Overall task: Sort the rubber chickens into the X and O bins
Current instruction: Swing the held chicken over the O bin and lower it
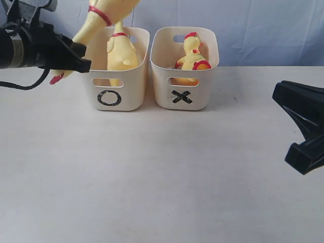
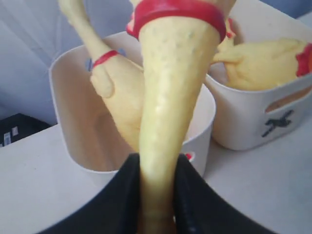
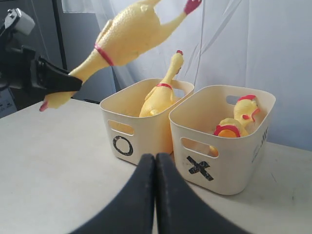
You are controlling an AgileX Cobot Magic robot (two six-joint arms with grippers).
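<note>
My left gripper is shut on the neck of a yellow rubber chicken. It holds the chicken tilted in the air, head low beyond the O bin's outer side, body and red feet high over the bin. The O bin holds another chicken standing on end. In the X bin lies yellow chicken; whether one or two I cannot tell. My right gripper is shut and empty, well to the right of the bins.
The two bins stand side by side at the back of a white table, O on the left, X on the right. A pale curtain hangs behind them.
</note>
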